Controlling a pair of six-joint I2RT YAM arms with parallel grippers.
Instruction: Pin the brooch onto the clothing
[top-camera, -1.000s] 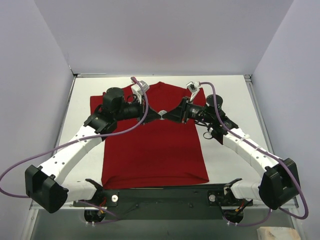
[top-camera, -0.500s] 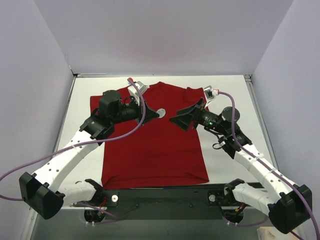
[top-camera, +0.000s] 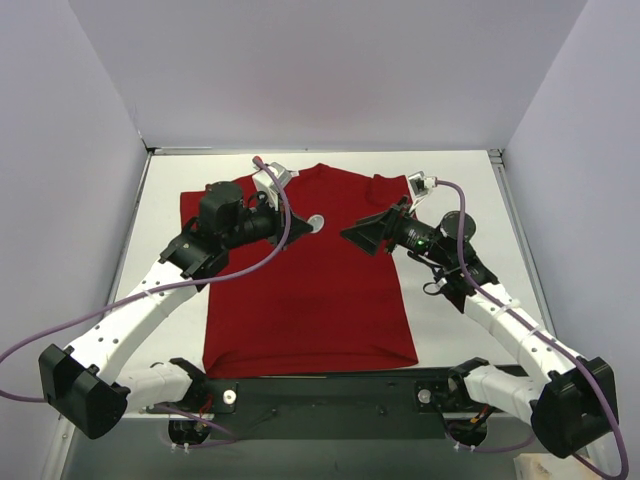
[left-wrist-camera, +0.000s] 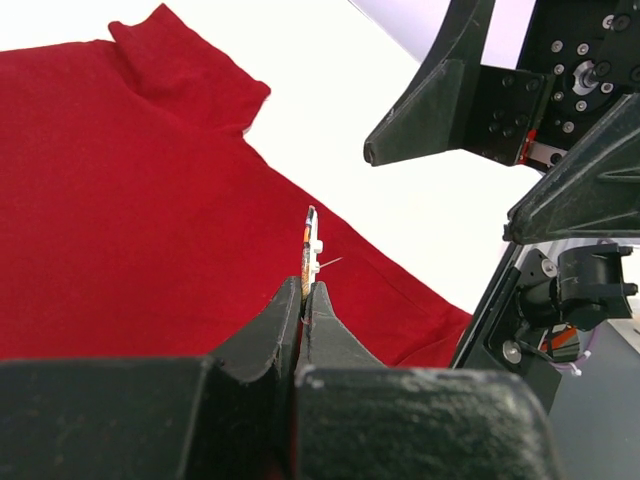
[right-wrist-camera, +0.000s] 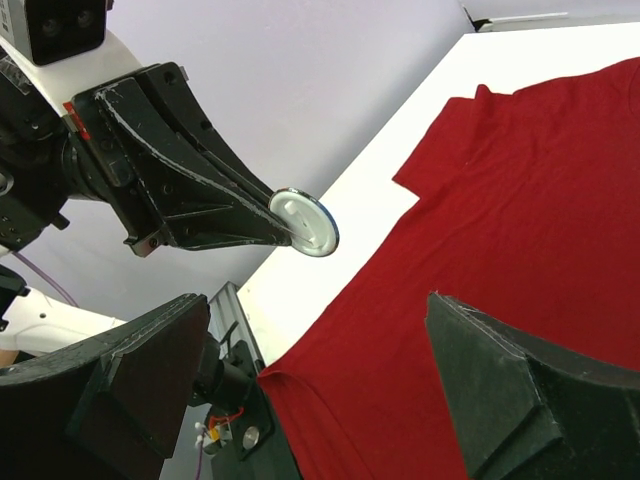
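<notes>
The red clothing (top-camera: 310, 300) lies flat on the white table. My left gripper (top-camera: 303, 227) hovers above its chest area, shut on the brooch (top-camera: 317, 223). In the left wrist view the brooch (left-wrist-camera: 309, 245) stands edge-on between the pinched fingertips (left-wrist-camera: 322, 300), its thin pin sticking out to the right over the clothing (left-wrist-camera: 120, 200). The right wrist view shows the brooch's white back (right-wrist-camera: 305, 222) above the clothing (right-wrist-camera: 520, 180). My right gripper (top-camera: 362, 238) is open a short way to the right of the brooch, with nothing between its wide-spread fingers (right-wrist-camera: 130, 390).
Bare white table (top-camera: 455, 200) surrounds the shirt, with grey walls on three sides. Both arms reach in from the black base bar (top-camera: 330, 385) at the near edge, purple cables looping off them. The right gripper's fingers (left-wrist-camera: 440, 100) fill the left wrist view's upper right.
My right gripper has let go of the brooch, opened wide and drawn back to the right. The left gripper keeps hold of the brooch and has moved only slightly.
</notes>
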